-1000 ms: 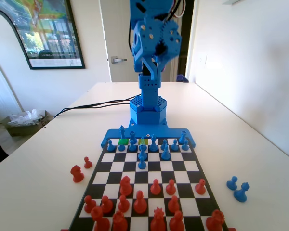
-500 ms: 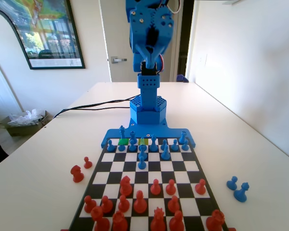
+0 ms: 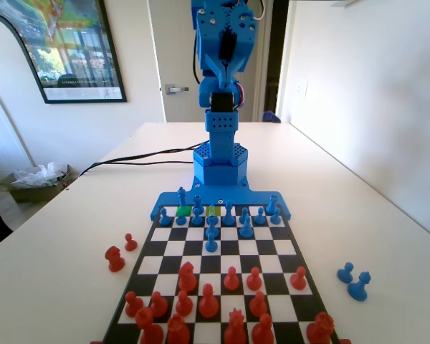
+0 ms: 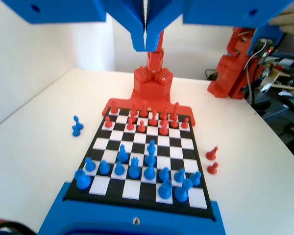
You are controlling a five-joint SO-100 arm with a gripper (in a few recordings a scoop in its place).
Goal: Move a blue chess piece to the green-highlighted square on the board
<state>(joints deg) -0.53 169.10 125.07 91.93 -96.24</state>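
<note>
The blue chess piece [image 3: 181, 195] stands on the blue rim at the far left corner of the board [image 3: 290, 266] in the fixed view, just outside the playing squares, and the green-highlighted square [image 3: 183, 211] lies right in front of it in the board's last row. A paler yellow-green square [image 3: 214, 211] sits in that same row nearer the board's middle, with blue pawns around it. In the wrist view the pincer [image 4: 146, 45] hangs high above the board with its two jaws pressed together and nothing between them, well apart from the pieces below. On the half of the board away from the blue arm [image 3: 221, 86], red pieces [image 3: 208, 301] crowd the squares. Two red pieces [image 3: 115, 258] stand on the desk [image 3: 373, 208] off the board's left side in the fixed view, and two blue pieces [image 3: 352, 279] stand on the desk off its right side.
</note>
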